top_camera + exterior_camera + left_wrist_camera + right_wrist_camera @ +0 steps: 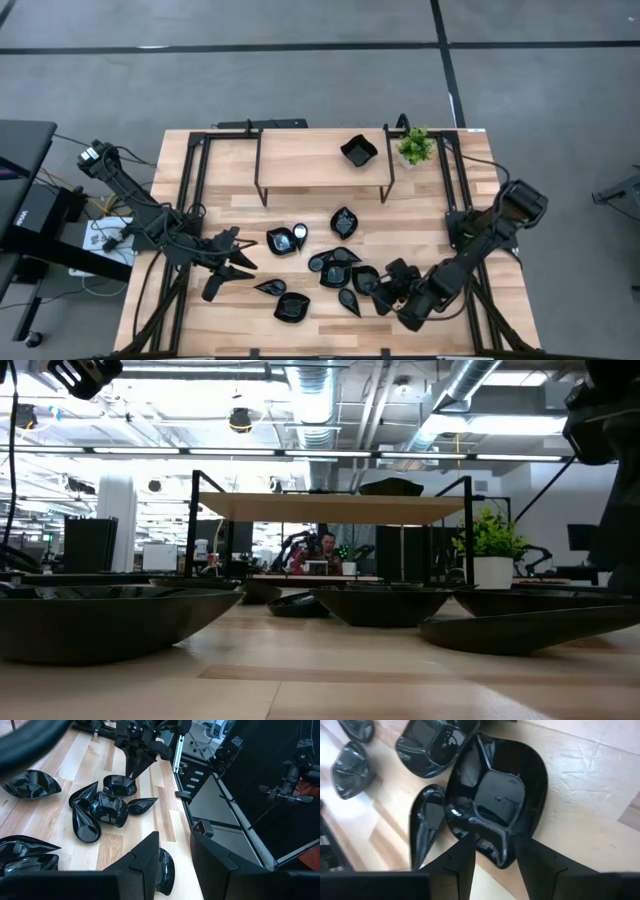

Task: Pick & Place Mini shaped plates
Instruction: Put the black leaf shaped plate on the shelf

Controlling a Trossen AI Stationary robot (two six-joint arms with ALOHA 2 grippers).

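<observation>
- The high view shows the whole table: the mini shaped plates lie scattered across its near middle, one more black plate sits on the raised shelf, and a small potted plant stands just beside that shelf.
- The right gripper is low at the right edge of the cluster; the left gripper hangs to the left of the cluster, apart from the plates.
- Only the right wrist view shows the contact: the right gripper has its fingers parted to either side of the rim of a squarish plate, with a teardrop plate touching beside it. The rim is not yet clamped.
- The left wrist view shows the left gripper with its fingers partly apart and nothing between them, a plate lying just past them.
- The low view shows plates only as dark rims in profile, the shelf above, and a person far behind.
</observation>
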